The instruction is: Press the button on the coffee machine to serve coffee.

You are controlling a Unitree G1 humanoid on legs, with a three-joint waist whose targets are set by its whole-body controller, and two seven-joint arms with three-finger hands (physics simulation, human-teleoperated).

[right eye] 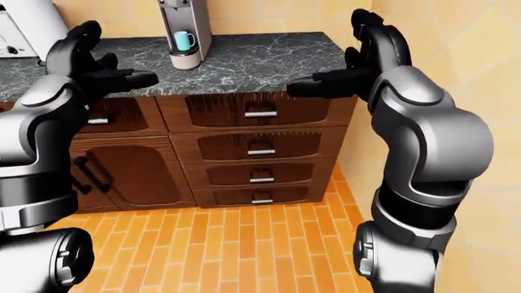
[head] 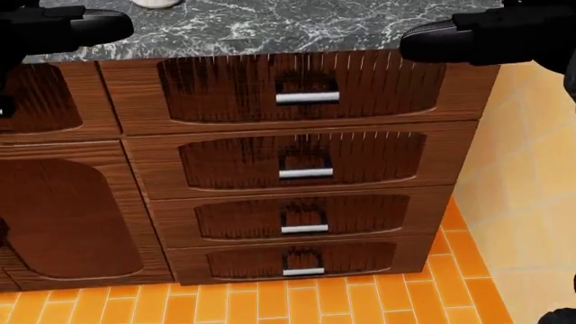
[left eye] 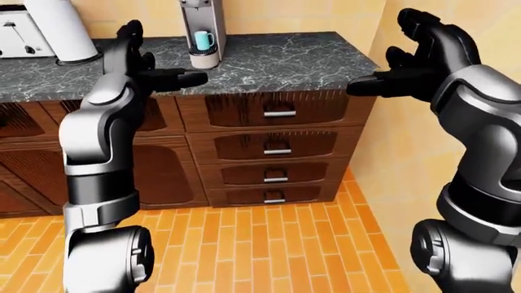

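Marble counter (left eye: 269,58) with coffee machine (left eye: 201,27), toaster (left eye: 18,38); both hands open, empty.

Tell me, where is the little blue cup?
In the left-eye view, the blue cup sits near the top, inside the coffee machine on the grey counter.

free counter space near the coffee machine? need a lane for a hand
Bare marble on the countertop runs from the coffee machine, with a teal cup in it, rightward to the counter's end at the wall: widest lane. Left is tighter: a white cylinder and toaster sit there, with a narrower bare gap between. Both left hand and right hand are open, empty.
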